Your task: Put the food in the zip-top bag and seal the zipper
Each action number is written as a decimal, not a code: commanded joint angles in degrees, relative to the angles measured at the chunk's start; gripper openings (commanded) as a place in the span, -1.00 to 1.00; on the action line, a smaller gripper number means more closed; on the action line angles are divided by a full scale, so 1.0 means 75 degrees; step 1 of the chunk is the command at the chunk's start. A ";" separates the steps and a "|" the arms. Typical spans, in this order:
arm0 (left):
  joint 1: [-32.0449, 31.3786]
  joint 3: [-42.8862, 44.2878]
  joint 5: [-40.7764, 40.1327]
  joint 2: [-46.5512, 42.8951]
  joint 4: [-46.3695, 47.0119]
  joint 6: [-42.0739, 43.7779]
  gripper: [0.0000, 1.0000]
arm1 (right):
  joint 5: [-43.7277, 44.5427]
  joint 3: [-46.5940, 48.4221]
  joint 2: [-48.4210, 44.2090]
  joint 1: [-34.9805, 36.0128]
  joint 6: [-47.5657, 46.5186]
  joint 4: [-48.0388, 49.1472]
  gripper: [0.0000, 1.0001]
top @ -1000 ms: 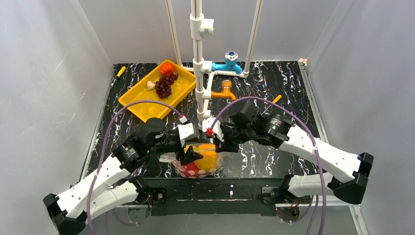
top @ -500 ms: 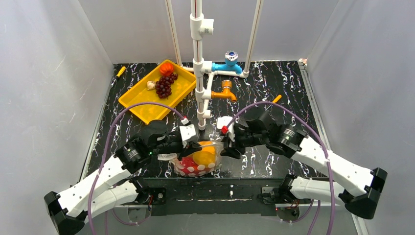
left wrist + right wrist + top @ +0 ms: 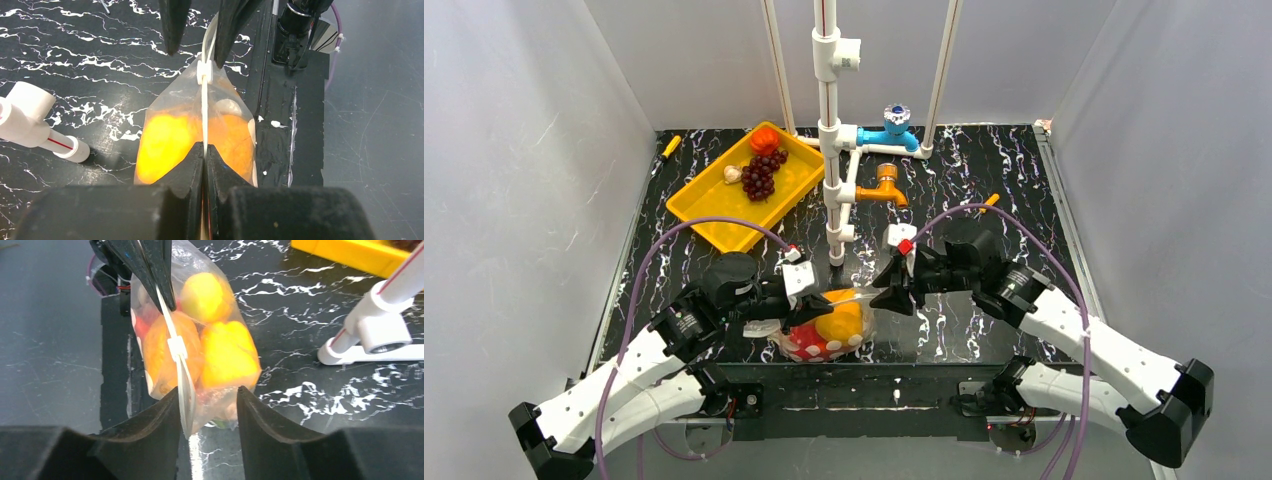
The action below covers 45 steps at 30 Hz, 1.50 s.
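The zip-top bag (image 3: 829,328) stands near the table's front edge, holding yellow and orange food (image 3: 227,355) and something red. Its zipper (image 3: 204,115) runs up the middle of the left wrist view with a white slider (image 3: 204,72) on it. My left gripper (image 3: 205,147) is shut on the zipper strip partway along the bag's mouth. My right gripper (image 3: 208,390) is open at the right end, with the bag's corner between its fingers and the strip (image 3: 172,335) against the left finger. Dark grapes (image 3: 759,176), a red piece (image 3: 764,138) and a white piece (image 3: 732,173) lie in the yellow tray (image 3: 714,222).
A white pipe stand (image 3: 829,130) with a blue valve (image 3: 894,124) and an orange valve (image 3: 884,184) rises just behind the bag. Small yellow-handled tools lie at the far left (image 3: 670,146) and mid right (image 3: 990,201). The table's front edge is right beside the bag.
My left gripper has shut on the zipper strip. My right gripper has opened.
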 commanded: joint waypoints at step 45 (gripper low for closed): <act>-0.1021 0.0295 -0.2094 0.0834 0.0558 -0.0019 -1.00 | -0.0309 -0.1119 -0.0878 -0.0085 0.1122 0.2277 -0.97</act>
